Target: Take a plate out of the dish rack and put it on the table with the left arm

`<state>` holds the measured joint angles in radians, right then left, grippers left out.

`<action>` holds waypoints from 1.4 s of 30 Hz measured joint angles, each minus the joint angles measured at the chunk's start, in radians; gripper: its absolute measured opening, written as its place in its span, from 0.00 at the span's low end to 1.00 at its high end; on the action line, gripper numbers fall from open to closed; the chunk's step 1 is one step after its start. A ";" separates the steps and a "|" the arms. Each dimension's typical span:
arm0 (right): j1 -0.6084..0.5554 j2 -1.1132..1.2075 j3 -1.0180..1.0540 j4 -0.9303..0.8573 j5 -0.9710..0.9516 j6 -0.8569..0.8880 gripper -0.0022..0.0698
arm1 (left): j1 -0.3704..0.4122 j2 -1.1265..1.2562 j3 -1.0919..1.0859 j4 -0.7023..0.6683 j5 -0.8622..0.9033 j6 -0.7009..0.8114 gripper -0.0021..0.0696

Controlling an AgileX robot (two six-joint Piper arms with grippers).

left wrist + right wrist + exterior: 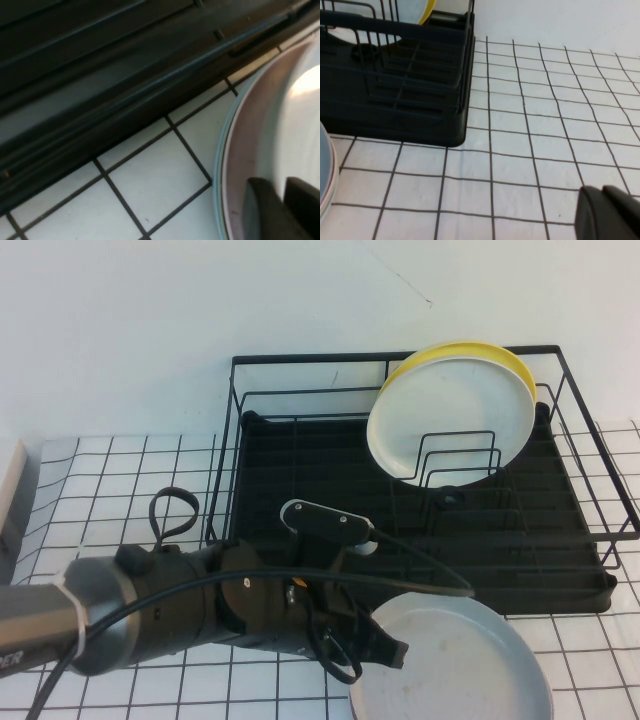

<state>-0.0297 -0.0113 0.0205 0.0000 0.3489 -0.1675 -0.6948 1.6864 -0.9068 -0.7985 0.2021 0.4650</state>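
plate (455,665) flat on table (120,490) before dish rack (420,530); left pincer (385,648) hovers over its rim.

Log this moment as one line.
left tool: at plate rim | plate: on table | right tool: over table | dish rack: two plates

I'm seeing a smooth, softly glossy plate (455,665) on the matt tiled counter (130,485); the dish rack (300,455) is thin black wire over a dull plastic tray.
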 joint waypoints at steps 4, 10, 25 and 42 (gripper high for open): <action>0.000 0.000 0.000 0.000 0.000 0.000 0.03 | 0.000 0.002 0.000 0.000 0.004 0.043 0.34; 0.000 0.000 0.000 0.000 0.000 0.000 0.03 | 0.000 -0.027 -0.002 0.000 0.002 0.049 0.60; 0.000 0.000 0.000 0.000 0.000 0.000 0.03 | 0.000 -0.402 -0.002 0.161 0.000 0.074 0.04; 0.000 0.000 0.000 0.000 0.000 0.000 0.03 | 0.000 -0.582 0.000 0.199 0.000 0.124 0.03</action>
<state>-0.0297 -0.0113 0.0205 0.0000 0.3489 -0.1675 -0.6948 1.1043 -0.9068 -0.5992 0.2019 0.5889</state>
